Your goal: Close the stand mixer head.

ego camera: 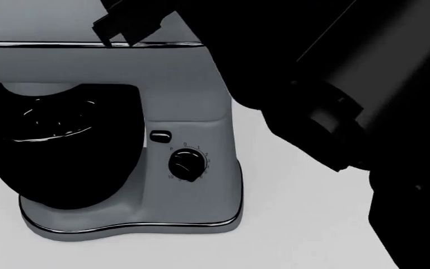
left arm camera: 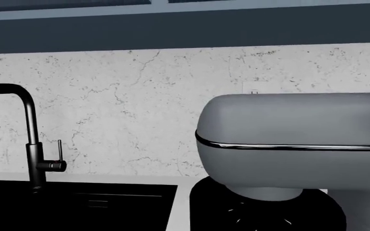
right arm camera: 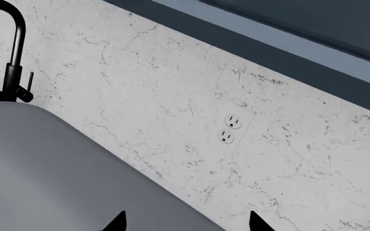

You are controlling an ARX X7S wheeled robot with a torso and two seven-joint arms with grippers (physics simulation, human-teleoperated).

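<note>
The stand mixer head (left arm camera: 294, 139) is a rounded matte-grey block with a thin chrome-edged seam. It lies level over the glossy black bowl (left arm camera: 262, 214). In the head view the mixer head (ego camera: 148, 64) runs along the top, above the grey column. My right gripper (right arm camera: 186, 224) is open, and its two dark fingertips (right arm camera: 117, 222) stand wide apart over the head's grey top surface (right arm camera: 56, 173). The head view shows that gripper (ego camera: 121, 31) at the head's upper edge, with the black right arm (ego camera: 335, 84) behind it. My left gripper is out of view.
The column carries a black dial (ego camera: 186, 164) and a small button (ego camera: 160, 136). A black faucet (left arm camera: 34, 144) stands over a dark sink (left arm camera: 75, 204) beside the mixer. A marbled backsplash (right arm camera: 191, 86) with a wall outlet (right arm camera: 230, 129) lies behind. White counter (ego camera: 304, 224) spreads beside the base.
</note>
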